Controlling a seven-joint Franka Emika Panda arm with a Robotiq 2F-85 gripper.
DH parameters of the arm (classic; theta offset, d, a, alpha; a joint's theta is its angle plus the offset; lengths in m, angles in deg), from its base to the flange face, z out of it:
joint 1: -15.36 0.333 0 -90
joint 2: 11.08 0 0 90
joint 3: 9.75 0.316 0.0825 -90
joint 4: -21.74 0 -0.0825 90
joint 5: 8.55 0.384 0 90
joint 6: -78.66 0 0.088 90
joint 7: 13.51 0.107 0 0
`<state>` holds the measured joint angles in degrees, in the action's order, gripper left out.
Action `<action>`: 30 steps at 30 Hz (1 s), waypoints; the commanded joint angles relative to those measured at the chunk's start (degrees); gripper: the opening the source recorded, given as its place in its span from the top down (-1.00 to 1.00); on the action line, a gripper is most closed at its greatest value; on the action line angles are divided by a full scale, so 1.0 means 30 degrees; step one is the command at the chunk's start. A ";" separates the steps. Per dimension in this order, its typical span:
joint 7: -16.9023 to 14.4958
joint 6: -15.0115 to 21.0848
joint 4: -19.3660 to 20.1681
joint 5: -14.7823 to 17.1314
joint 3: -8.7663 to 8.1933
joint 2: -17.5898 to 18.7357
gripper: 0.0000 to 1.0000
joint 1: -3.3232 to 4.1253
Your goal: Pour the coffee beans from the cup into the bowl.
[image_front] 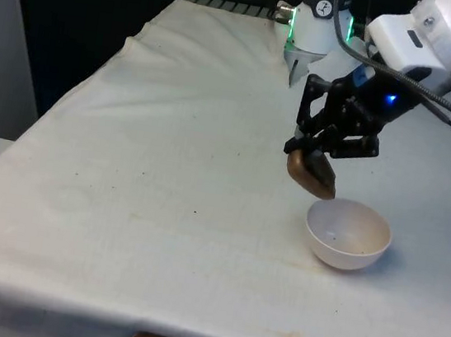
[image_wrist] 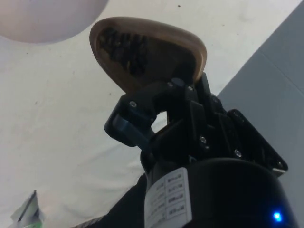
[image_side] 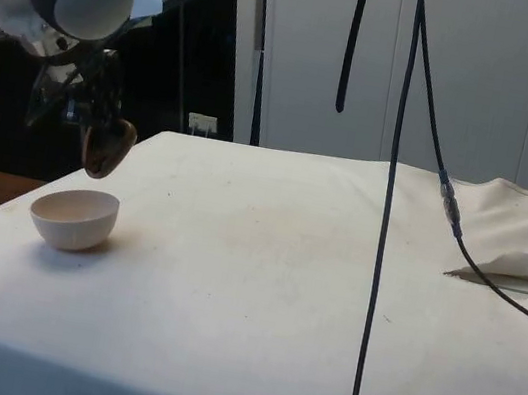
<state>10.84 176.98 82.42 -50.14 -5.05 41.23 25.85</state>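
Note:
A brown wooden cup (image_front: 311, 171) hangs tilted just above the far-left rim of a white bowl (image_front: 348, 234) on the cloth. My gripper (image_front: 319, 152) is shut on the cup's rim. In the side view the cup (image_side: 106, 147) leans mouth-down over the bowl (image_side: 74, 218), a short gap between them. The wrist view looks into the cup (image_wrist: 147, 54): dark coffee beans (image_wrist: 124, 48) lie heaped against its lower wall, near the lip that points at the bowl (image_wrist: 47, 19). The bowl's inside looks bare apart from one or two dark specks.
The table's white cloth (image_front: 167, 169) stretches wide to the front view's left of the bowl. A black cable (image_side: 384, 218) hangs down in front of the side camera, and a rumpled fold of cloth (image_side: 526, 236) lies at the far end.

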 commanded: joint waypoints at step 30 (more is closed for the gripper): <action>0.1280 -0.2330 -0.2349 -0.3648 0.1738 0.1719 0.98 0.0898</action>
<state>14.68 171.48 76.63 -61.09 0.11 45.64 27.91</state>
